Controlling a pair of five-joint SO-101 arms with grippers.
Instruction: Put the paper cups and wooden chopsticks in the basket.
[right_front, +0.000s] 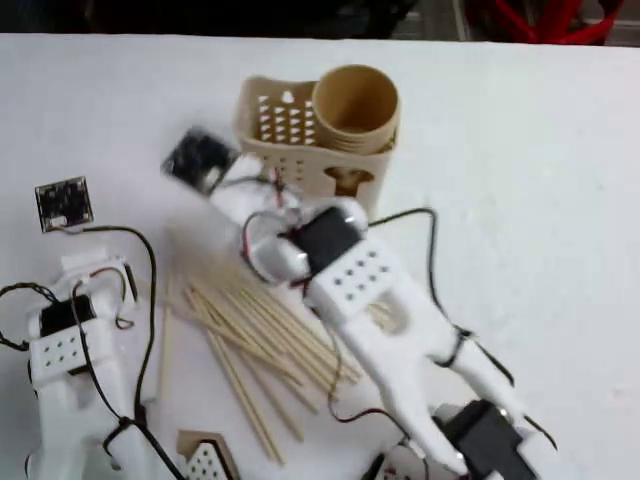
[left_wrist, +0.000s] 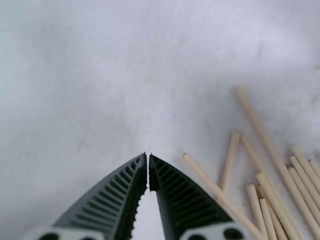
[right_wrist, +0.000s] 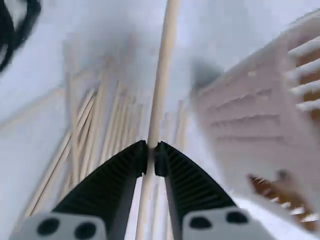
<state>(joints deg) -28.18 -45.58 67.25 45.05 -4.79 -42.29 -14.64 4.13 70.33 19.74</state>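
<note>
Two arms stand over the white surface (right_front: 540, 150). At the left, the left gripper (left_wrist: 148, 159) points down with its fingers closed on nothing, just beside the loose chopsticks (right_front: 262, 345). Further right, the right gripper (right_wrist: 150, 152) has its fingers pinched on a single chopstick (right_wrist: 161, 75) over the others, near the basket (right_front: 268, 125), which holds stacked paper cups (right_front: 356, 105).
</note>
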